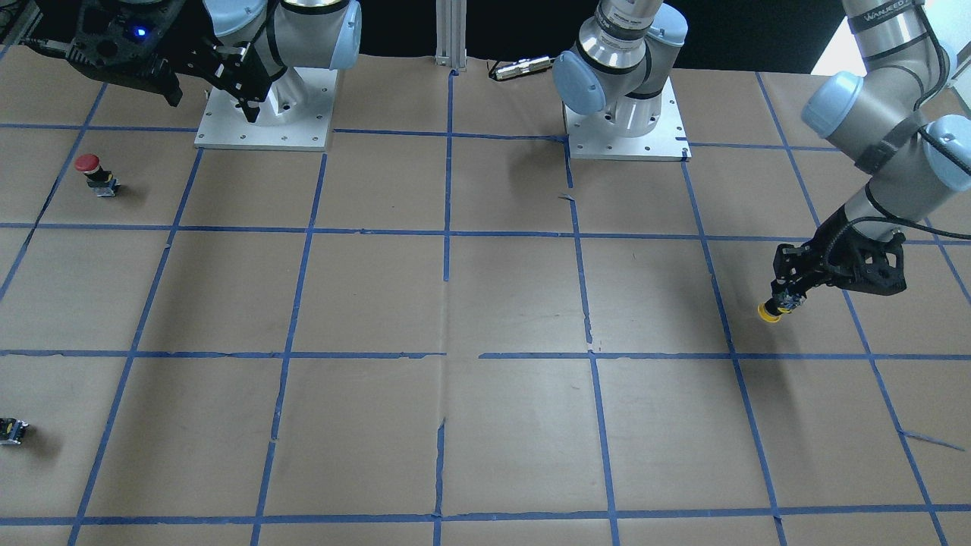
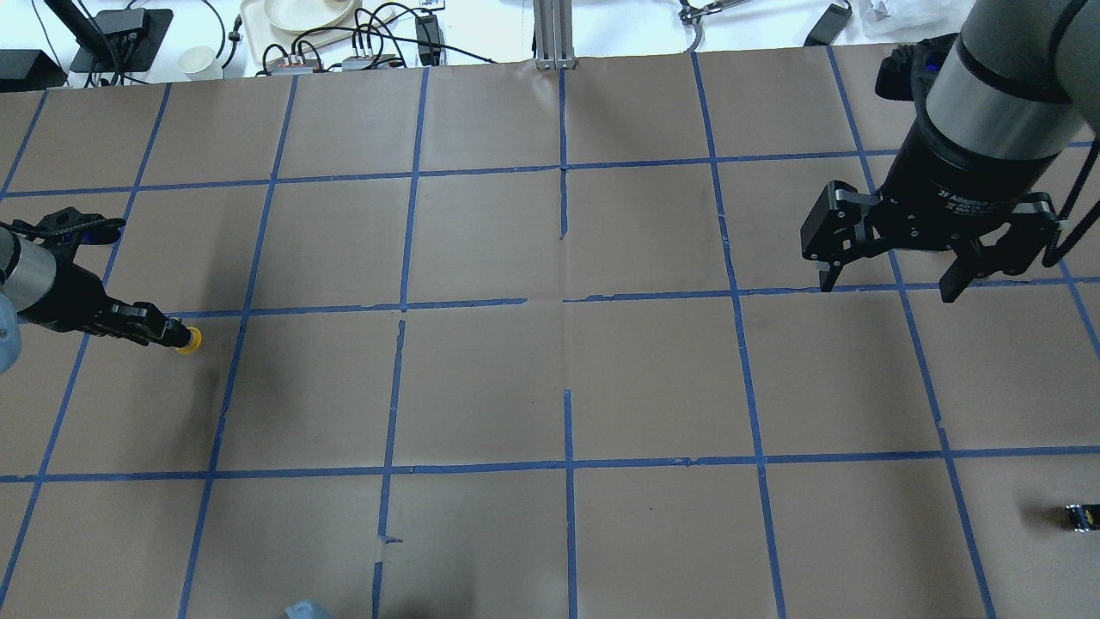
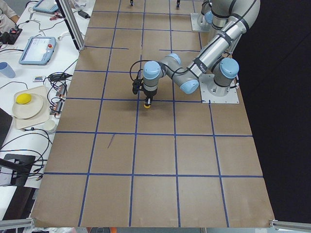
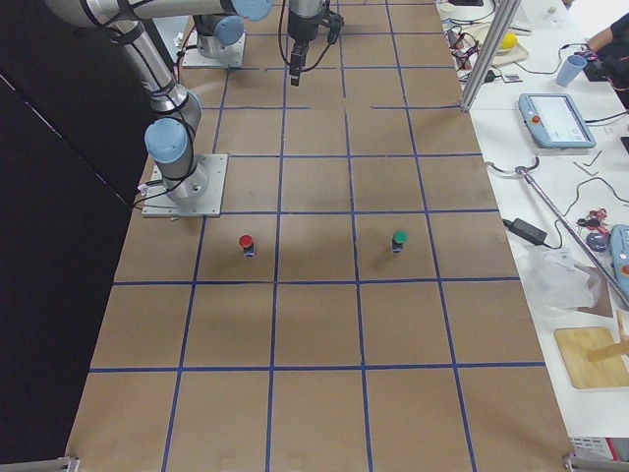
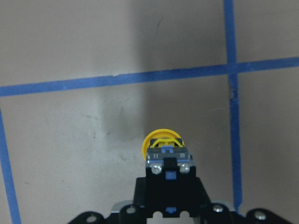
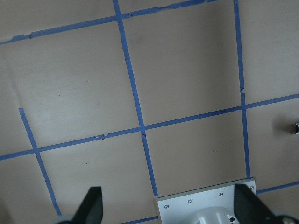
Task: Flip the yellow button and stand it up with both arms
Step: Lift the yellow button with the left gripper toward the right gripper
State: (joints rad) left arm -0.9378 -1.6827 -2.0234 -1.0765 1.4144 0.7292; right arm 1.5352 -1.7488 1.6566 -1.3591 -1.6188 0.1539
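Observation:
The yellow button [image 1: 771, 311] is held by its boxy base in my left gripper [image 1: 787, 300], cap pointing down toward the paper-covered table. It also shows in the overhead view [image 2: 189, 340], the left wrist view [image 5: 163, 143] and the exterior left view [image 3: 147, 105]. The cap is clear of the table. The left gripper [image 2: 168, 332] [image 5: 167, 175] is shut on it at the robot's far left. My right gripper [image 2: 889, 286] [image 1: 212, 105] is open and empty, high above the table on the right side. Its fingers [image 6: 91, 203] frame the right wrist view.
A red-capped button [image 1: 95, 173] [image 4: 246, 243] stands near the right arm's base plate [image 1: 265, 130]. A green-capped button [image 4: 399, 239] stands further out. Cables and dishes [image 2: 301, 26] lie beyond the far edge.

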